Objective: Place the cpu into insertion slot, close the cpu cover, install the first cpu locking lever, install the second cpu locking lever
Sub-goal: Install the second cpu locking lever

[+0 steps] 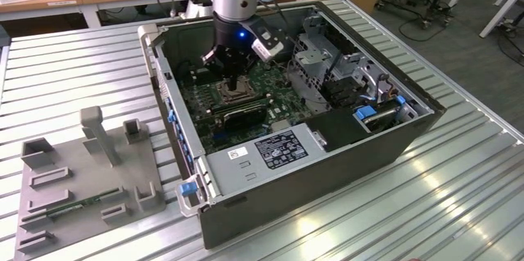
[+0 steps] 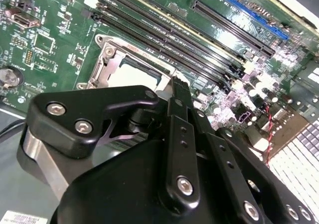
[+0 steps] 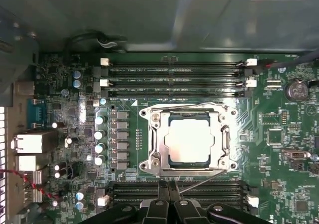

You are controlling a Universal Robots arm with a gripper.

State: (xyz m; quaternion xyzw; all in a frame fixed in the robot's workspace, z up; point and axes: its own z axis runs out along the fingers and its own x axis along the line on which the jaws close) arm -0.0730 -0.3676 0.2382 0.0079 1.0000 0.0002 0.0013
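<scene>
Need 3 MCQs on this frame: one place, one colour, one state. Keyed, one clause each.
1. Where is the end effector?
A. above the insertion slot inside the computer case
B. over the grey fixture tray
C. outside the case

2. What colour is the circuit board?
A. blue
B. green
C. red

3. Where is the cpu?
A. in the end effector
B. on the tray
C. seated in the slot, cpu cover down around it

Key: 1 A, the exterior view shows it hanging over the socket. 2 B, green in both wrist views. 3 C, the first wrist view shows the chip framed by the cover.
</scene>
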